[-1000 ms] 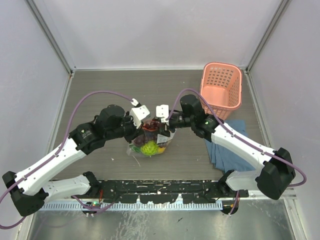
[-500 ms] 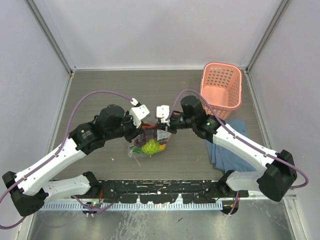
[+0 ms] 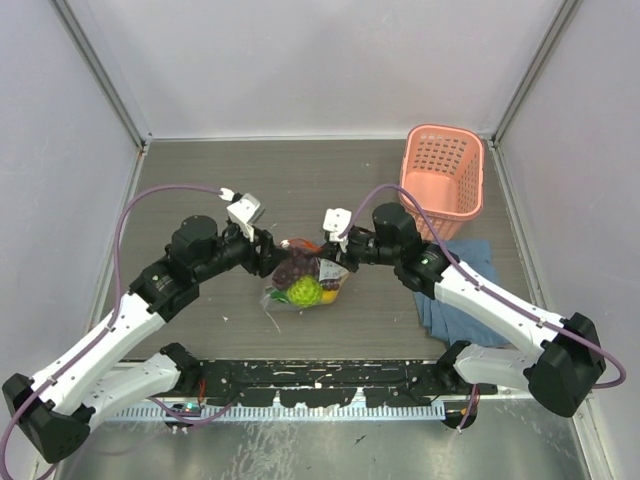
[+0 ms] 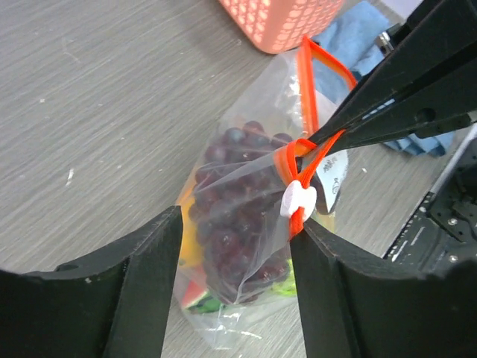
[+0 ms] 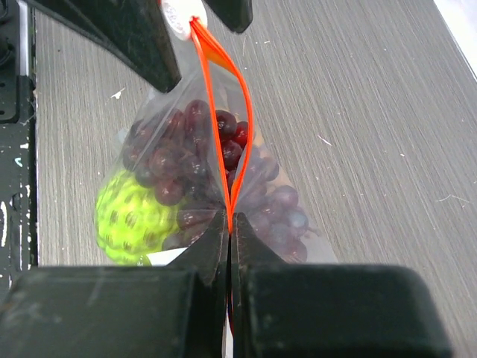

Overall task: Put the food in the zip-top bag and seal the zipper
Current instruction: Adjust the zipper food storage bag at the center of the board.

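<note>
The clear zip-top bag point(image 3: 303, 283) hangs over the table between my arms. Inside it are dark purple grapes point(image 5: 186, 156), a green round fruit point(image 5: 130, 216) and a bit of orange-yellow fruit point(image 4: 188, 235). My right gripper point(image 5: 229, 218) is shut on the red-orange zipper point(image 5: 240, 112), pinching its end while the strip gapes in a narrow loop beyond. My left gripper point(image 4: 235, 257) stands open at the bag's other end, jaws either side of the plastic. The white slider point(image 4: 298, 200) sits by its right finger point(image 4: 332, 291). From above, the left gripper point(image 3: 268, 256) and right gripper point(image 3: 333, 262) flank the bag.
A pink basket point(image 3: 443, 180) stands at the back right. A folded blue cloth point(image 3: 456, 290) lies under my right forearm. Grey walls close in the table on three sides, and the black rail point(image 3: 320, 380) with the arm bases runs along the near edge.
My left gripper has opened. My right gripper has shut on the zipper strip and shifted slightly right.
</note>
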{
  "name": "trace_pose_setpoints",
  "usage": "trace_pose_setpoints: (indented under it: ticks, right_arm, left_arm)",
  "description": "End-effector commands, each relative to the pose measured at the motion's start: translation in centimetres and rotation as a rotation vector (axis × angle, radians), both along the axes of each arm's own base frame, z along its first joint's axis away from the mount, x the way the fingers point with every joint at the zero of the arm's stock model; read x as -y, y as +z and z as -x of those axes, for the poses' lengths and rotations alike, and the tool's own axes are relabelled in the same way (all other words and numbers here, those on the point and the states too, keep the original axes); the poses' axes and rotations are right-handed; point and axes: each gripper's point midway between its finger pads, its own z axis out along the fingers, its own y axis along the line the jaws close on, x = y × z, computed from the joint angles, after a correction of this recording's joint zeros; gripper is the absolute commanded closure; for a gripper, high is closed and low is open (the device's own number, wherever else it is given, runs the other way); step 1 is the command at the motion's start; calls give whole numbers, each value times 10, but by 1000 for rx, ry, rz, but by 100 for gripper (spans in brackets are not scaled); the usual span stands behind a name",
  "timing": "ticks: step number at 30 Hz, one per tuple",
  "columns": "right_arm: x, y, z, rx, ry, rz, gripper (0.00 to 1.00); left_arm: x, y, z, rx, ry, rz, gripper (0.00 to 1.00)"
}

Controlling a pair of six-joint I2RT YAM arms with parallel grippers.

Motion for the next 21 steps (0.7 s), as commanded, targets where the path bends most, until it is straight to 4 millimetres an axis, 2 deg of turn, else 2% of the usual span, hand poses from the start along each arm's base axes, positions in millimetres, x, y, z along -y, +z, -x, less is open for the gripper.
trace_pose_setpoints:
  ticks: [1,6,13,16,21]
  right_arm:
    - [-3,42,-8,76,-50,-142,99]
    - [-4,42,-6,63,-43,-157,99]
    - [-5,43,-5,55,-43,-171,99]
    - [-5,45,-4,54,-41,-178,99]
    - [-5,46,-4,50,-41,-187,99]
  left_arm:
    - [19,34,3,57,-65,211,38]
    - [23,25,5,57,-112,257,36]
    - [25,18,3,77,-159,298,45]
    - [26,14,3,86,-173,299,52]
    - [27,4,2,86,-185,280,72]
